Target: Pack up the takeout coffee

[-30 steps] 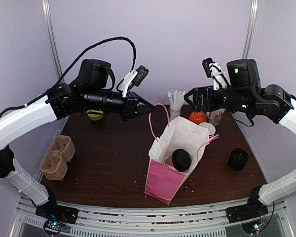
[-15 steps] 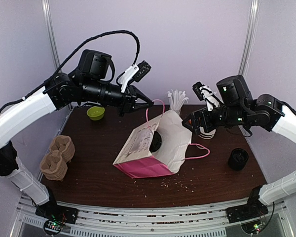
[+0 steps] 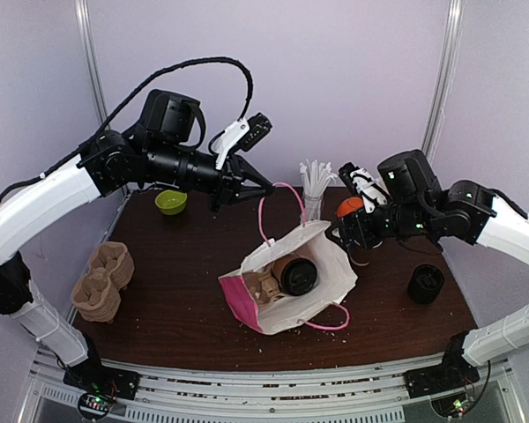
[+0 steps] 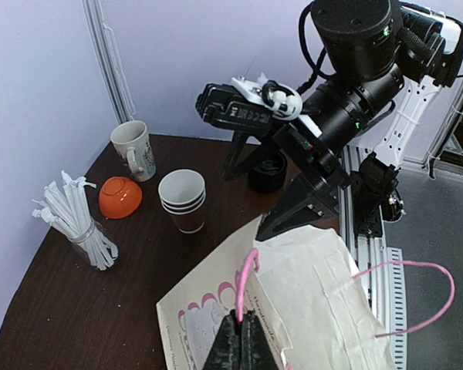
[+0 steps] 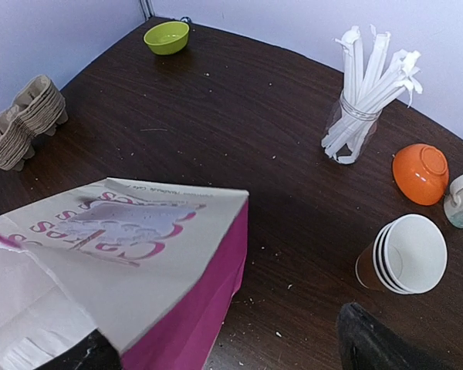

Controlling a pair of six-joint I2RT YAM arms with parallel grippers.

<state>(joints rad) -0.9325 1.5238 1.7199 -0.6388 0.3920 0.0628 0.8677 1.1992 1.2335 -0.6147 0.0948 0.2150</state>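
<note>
Nearest in the middle of the table lies the paper bag (image 3: 333,275), pink on its sides and white inside. It is tipped over toward the near left, with its mouth open to the camera above. The takeout coffee (image 3: 296,276) is inside this bag, on its side, with its black lid facing the mouth. Beside it in the bag is something brown that I cannot identify.

One pink handle (image 4: 247,287) rises from the bag, and the left gripper (image 4: 243,341) pinches it with its jaws pressed together. The right gripper (image 5: 228,351) is at the far right edge of the bag. Its jaws are spread wide, with the bag's corner between them, but I cannot tell if they touch the paper.

I think the danger is the tilt. The bag hangs from one handle only, so a pull upward could swing it, and the cup could roll out or its lid could loosen. If the right jaws close badly, they may crumple the rim instead of steadying it.

Farther away stand a stack of empty cups (image 4: 182,200), an orange bowl (image 4: 120,197) and a glass of straws (image 5: 359,100).
</note>
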